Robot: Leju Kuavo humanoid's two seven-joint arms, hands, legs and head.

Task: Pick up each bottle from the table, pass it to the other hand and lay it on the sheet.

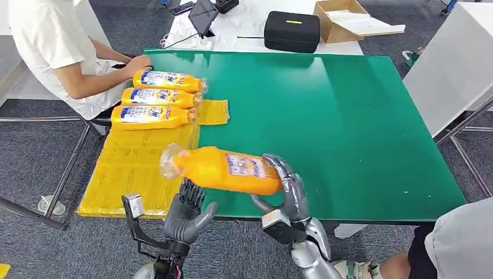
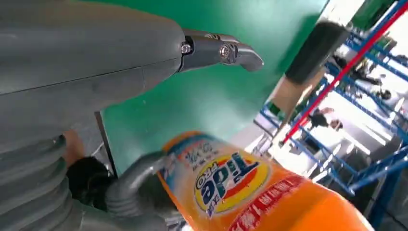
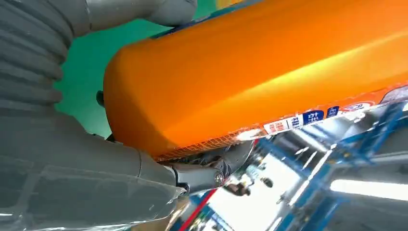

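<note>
Bottle [image 1: 224,169] clamped at base by right hand [image 1: 289,187], held level for handover; left hand [image 1: 189,212] spread underneath at 7 o'clock, touching nothing.

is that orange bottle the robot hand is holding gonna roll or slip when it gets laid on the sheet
The bottle looks rounded and glossy, so it may roll a little. The yellow sheet looks soft, and three bottles already lie still there. The right robot hand holds only its base, so it could sag.
</note>
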